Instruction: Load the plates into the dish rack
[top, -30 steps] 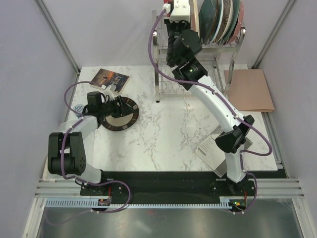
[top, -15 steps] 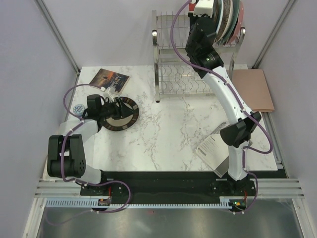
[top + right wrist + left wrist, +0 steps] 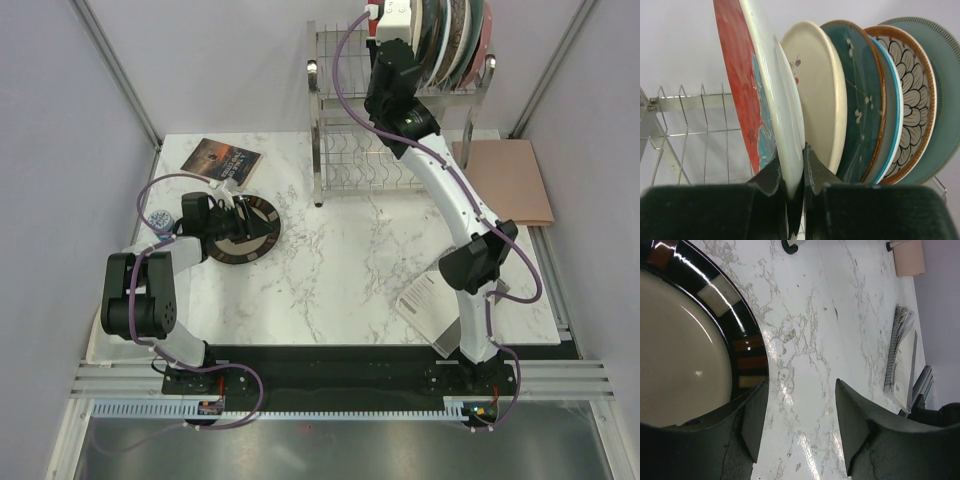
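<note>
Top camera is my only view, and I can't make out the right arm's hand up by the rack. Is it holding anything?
Observer: Yes. The right wrist camera shows the right hand pinching the edge of the red plate, which stands upright.
Operator: Any other plates beside it?
Observer: A cream plate stands right next to it, then a dark teal plate.
Operator: And the left hand, is it gripping that dark plate?
Observer: No. The left wrist camera shows the left hand open, with one finger at the rim of the dark brown plate and bare table between the fingers.
</note>
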